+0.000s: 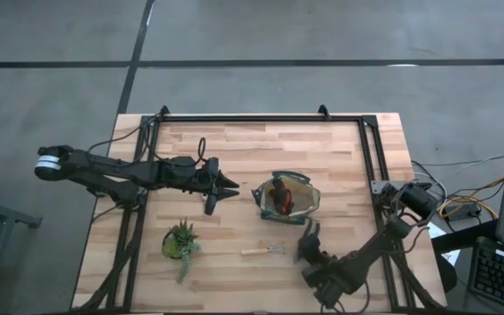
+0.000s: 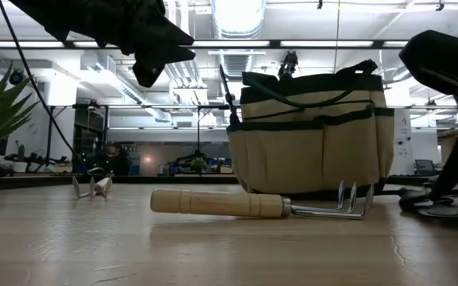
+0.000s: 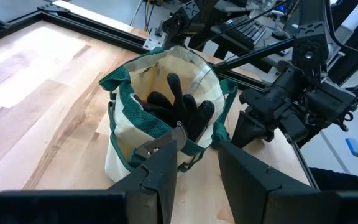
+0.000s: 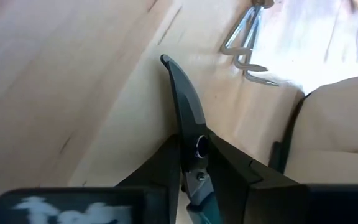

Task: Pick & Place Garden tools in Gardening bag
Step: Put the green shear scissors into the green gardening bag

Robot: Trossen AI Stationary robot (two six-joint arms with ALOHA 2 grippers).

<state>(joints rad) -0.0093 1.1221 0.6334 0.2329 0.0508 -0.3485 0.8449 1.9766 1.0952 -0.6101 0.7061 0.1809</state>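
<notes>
The olive-green and tan gardening bag (image 1: 285, 198) stands upright on the table right of centre. In the left wrist view (image 3: 166, 112) it holds the dark glove (image 3: 179, 106) and a metal tool end (image 3: 166, 142). A wooden-handled pronged tool (image 1: 262, 251) lies flat on the table in front of the bag, as the low view (image 2: 253, 205) also shows. My left gripper (image 1: 224, 185) is open and empty, hovering left of the bag. My right gripper (image 1: 307, 236) is near the table's front, right of the pronged tool, shut on a pruning shear (image 4: 185, 106). My right gripper pinches the pruning shear between its two fingers at the pivot screw (image 4: 199, 147), where the blade meets the handles. The dark curved blade (image 4: 180, 87) sticks out past the fingertips, along the fingers, low over the wood. The handles are mostly hidden behind the gripper.
A small green potted succulent (image 1: 180, 241) stands at the front left. A dark metal frame (image 1: 261, 118) runs along the table's far and side edges. Bare wood lies between the plant and the pronged tool. Cables and equipment (image 1: 471, 210) sit off the table's right edge.
</notes>
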